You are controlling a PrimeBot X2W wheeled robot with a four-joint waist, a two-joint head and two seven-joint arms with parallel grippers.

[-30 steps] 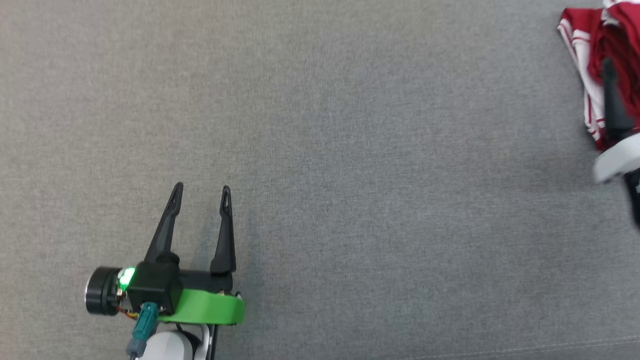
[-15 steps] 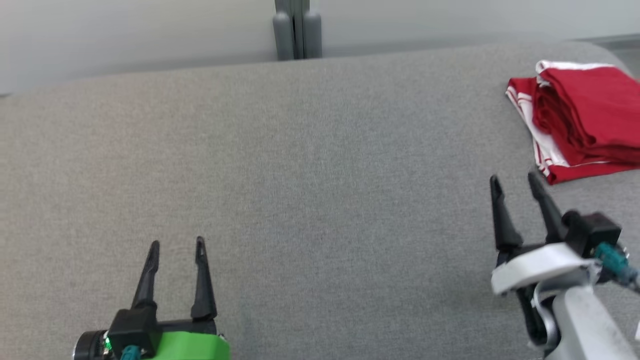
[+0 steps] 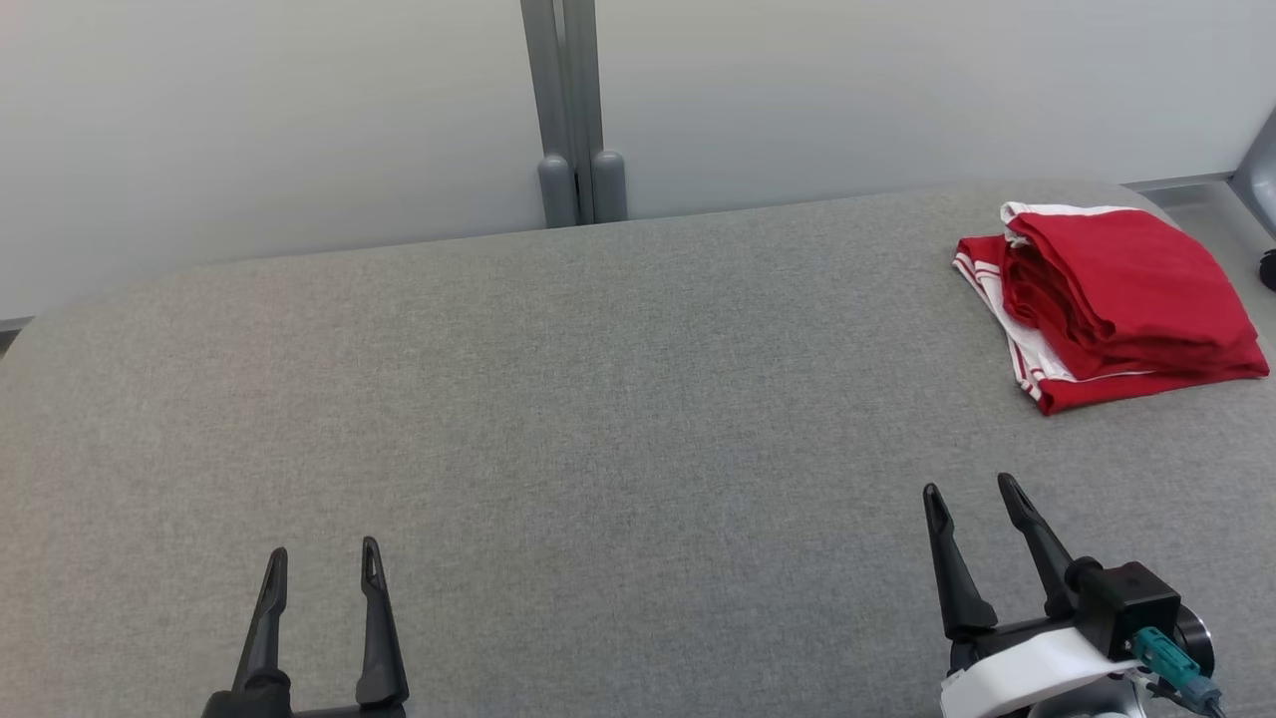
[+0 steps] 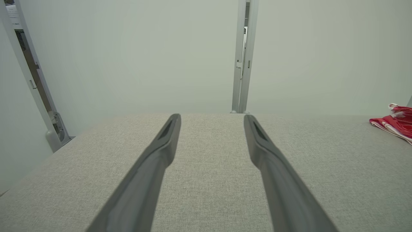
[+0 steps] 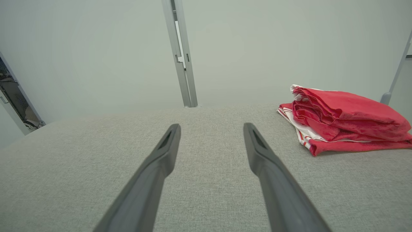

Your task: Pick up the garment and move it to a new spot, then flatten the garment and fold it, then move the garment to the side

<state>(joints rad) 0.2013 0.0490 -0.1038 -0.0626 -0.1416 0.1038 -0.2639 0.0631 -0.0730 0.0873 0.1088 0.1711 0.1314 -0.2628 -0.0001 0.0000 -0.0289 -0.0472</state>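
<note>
Red garment (image 3: 1116, 299) with white stripes; grey table (image 3: 598, 419); dark fingers (image 3: 374, 628).

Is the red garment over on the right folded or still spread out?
Folded. The red garment lies as a compact stack of layers with white-striped edges near the grey surface's far right corner; neither open gripper touches it.

**No legible text**

Nothing readable in any view. Left wrist view, top-left corner: small white notice (image 4: 12, 12) next to the grey frame (image 4: 32, 80), w/ a few lines of dark print, too small & blurred to make out. Can't tell any word or no. on it.
</note>
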